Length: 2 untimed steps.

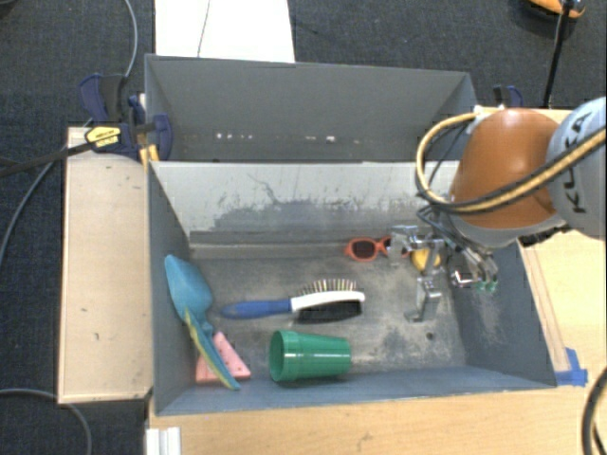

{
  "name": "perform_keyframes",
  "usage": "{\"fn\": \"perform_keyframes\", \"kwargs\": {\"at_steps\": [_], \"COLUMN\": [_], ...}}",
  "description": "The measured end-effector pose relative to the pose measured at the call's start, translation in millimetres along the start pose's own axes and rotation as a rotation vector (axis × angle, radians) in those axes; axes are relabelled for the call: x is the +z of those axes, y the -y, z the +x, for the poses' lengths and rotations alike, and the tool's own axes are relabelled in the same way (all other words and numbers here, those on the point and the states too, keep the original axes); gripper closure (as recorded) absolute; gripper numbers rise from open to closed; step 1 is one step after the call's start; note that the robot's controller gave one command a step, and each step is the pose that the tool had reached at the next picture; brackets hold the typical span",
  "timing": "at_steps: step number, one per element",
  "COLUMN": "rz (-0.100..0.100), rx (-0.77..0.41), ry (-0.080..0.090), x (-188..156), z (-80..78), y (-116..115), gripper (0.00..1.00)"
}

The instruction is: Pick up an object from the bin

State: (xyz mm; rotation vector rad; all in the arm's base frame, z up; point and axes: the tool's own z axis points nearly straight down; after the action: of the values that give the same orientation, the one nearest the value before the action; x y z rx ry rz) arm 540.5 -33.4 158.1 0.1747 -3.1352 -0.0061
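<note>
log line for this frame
gripper: over bin floor, view right | blue-handled brush: view left of it | green cup: on its side, front

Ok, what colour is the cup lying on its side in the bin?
The cup is green; camera view.

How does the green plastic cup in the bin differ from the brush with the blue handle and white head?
The green plastic cup is short, wide and hollow; the blue-handled, white-headed brush is long and slim. The cup lies on its side, mouth facing the view's left; the brush lies flat, handle pointing left. The cup sits nearer the front wall than the brush. Both rest on the bin floor, left of the gripper.
</note>
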Motion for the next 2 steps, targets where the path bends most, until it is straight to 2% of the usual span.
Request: {"fn": "perform_keyframes", "kwargs": {"at_steps": [1,2], "rz": [0.009,-0.001], "rx": [-0.002,-0.041], "ry": [0.011,0.014], "x": [-9.6,25.6], "z": [-2.6,-22.4], "y": [-13.3,-55.4], "gripper": [0.0,0.0]}}
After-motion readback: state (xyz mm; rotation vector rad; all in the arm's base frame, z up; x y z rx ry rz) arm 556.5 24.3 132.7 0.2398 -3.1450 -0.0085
